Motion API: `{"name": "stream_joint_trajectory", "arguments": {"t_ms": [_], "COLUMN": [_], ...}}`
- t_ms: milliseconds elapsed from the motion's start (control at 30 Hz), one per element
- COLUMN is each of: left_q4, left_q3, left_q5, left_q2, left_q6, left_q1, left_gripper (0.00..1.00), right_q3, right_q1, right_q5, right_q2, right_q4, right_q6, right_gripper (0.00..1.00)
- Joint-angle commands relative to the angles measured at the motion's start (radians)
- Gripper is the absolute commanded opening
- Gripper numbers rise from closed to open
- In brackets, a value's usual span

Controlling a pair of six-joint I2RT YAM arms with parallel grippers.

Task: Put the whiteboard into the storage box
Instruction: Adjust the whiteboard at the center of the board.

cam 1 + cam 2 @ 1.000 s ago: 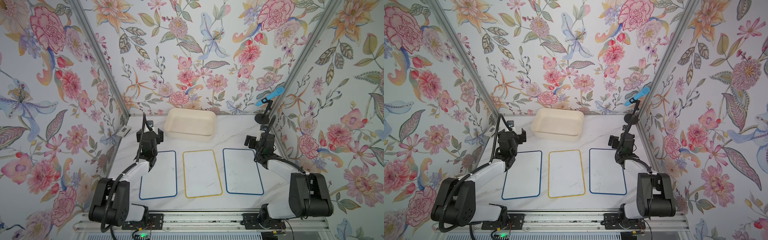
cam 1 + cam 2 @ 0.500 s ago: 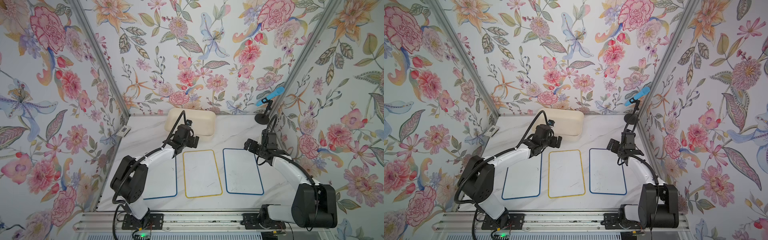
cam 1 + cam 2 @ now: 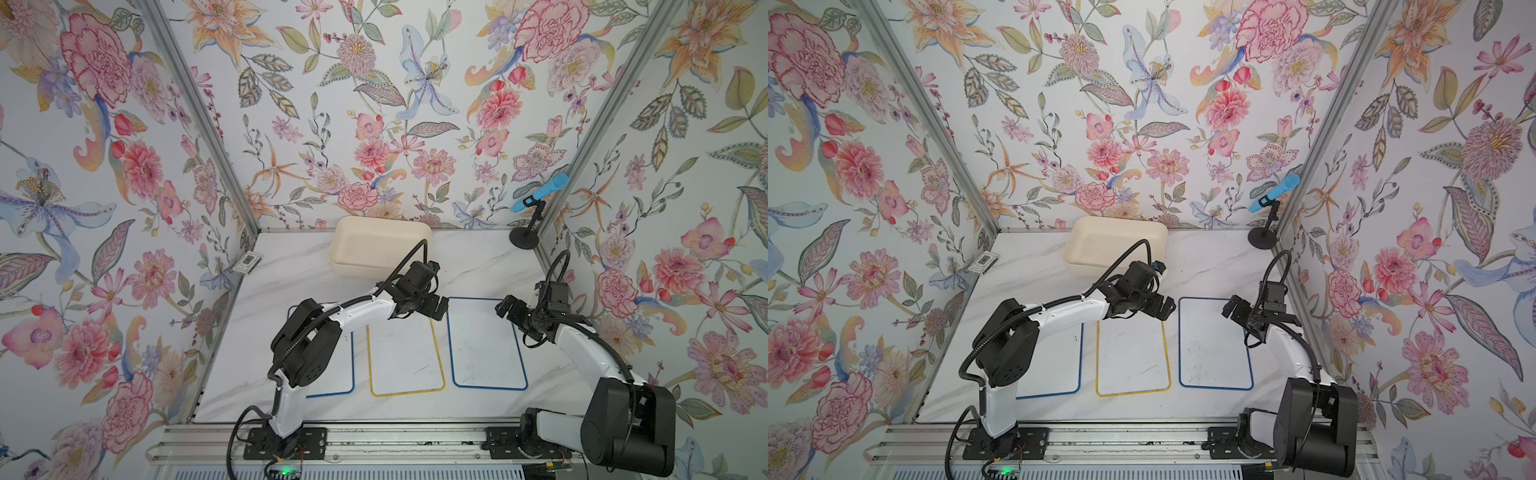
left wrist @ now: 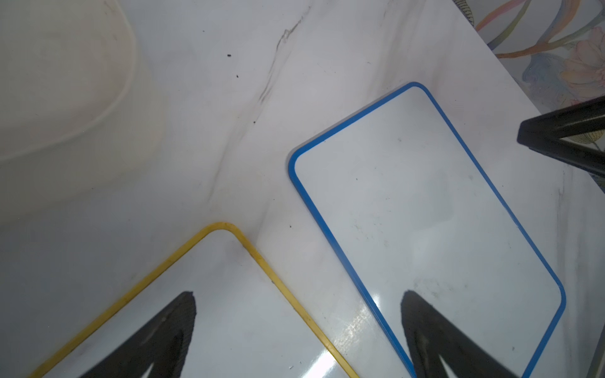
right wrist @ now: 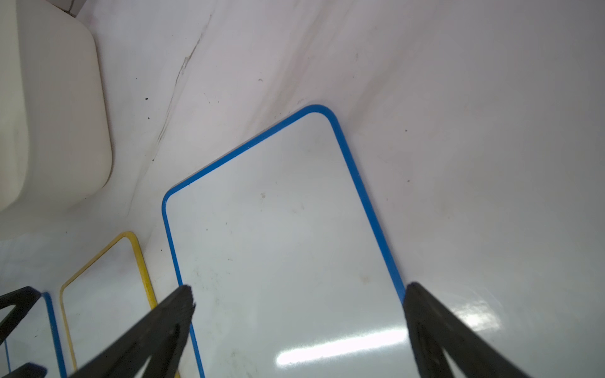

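The yellow-rimmed whiteboard and blue-rimmed whiteboard are being seen lying flat, white faces possibly smudged. Left gripper and right gripper are being held agape, empty.

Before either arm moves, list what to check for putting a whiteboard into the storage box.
1. Storage box empty: ok.
2. Left hand open, holding nothing: ok.
3. Right hand open, holding nothing: ok.
4. Right hand lined up over the right blue-framed whiteboard: ok.
5. Left hand centred on one board: not ok; it straddles the gap between the yellow-framed whiteboard and that blue one.
6. Right hand's height above the board: cannot tell.
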Motion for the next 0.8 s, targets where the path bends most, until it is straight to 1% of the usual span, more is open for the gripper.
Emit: {"name": "stream_joint_trajectory", "arguments": {"t_ms": [0,133,333,533,767], "left_q4": [-0.101,-0.127,-0.125,-0.158,-0.182], "left_q3": [0.059,0.095,0.092,0.129,0.192], "left_q5": [0.005,-0.001,0.025,0.071,0.082], "left_q2": [0.042,0.075,0.09,0.145,0.192], "left_q6": [-0.041,-0.073,-0.12,-0.138,-0.158], "left_q1": [-0.043,-0.074,-0.087,-0.1,-0.114], "left_gripper": [1.0,1.0,0.99,1.0,1.0], "right_q3": [-0.025,-0.043,-0.049,-0.053,-0.047], "right_q1": [-0.008,-0.019,-0.03,-0.03,-0.029], "right_q5": [-0.008,0.006,0.043,0.021,0.021], "right_q2": [-0.017,-0.043,-0.068,-0.063,-0.032], "right_q4": [-0.038,-0.048,-0.073,-0.075,-0.088], "right_q6": [-0.002,-0.007,-0.014,-0.012,-0.013], "right_gripper": [1.0,1.0,1.0,1.0,1.0]}}
